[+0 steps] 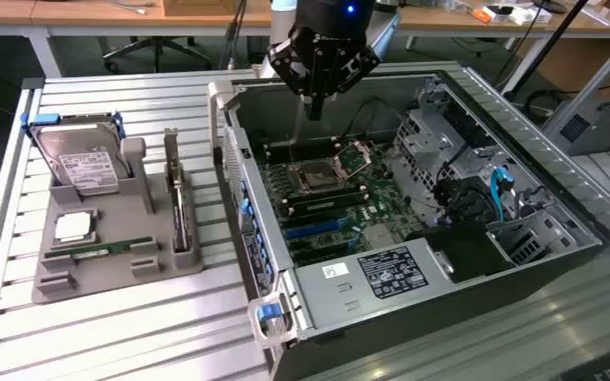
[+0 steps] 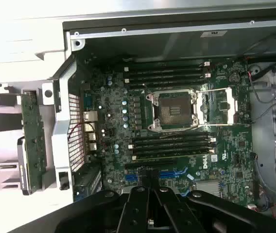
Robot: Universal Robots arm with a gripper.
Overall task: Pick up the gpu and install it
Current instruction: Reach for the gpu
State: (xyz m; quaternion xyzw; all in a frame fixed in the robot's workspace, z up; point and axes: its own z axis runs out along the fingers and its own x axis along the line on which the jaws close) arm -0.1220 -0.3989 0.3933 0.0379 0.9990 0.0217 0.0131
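Note:
The gpu [image 1: 179, 203] stands on its long edge in a slot of the grey holder [image 1: 114, 274], on the exterior view's left of the open computer case [image 1: 384, 274]. In the wrist view the gpu [image 2: 33, 141] shows as a thin brownish-green board just outside the case wall. My gripper [image 1: 314, 109] hangs over the far part of the case, above the motherboard [image 2: 177, 126], well apart from the gpu. Its fingers point down, pressed together with nothing between them. The gripper [image 2: 152, 183] sits over the blue expansion slots [image 2: 172, 173].
The holder also carries a silver hard drive [image 1: 83, 163] in a blue frame, a square processor chip [image 1: 75, 226] and a narrow green memory stick [image 1: 98, 252]. Inside the case are the processor socket [image 1: 316, 176], drive cages [image 1: 443, 135] and blue cables [image 1: 499, 186]. Both stand on a slatted metal table [image 1: 104, 333].

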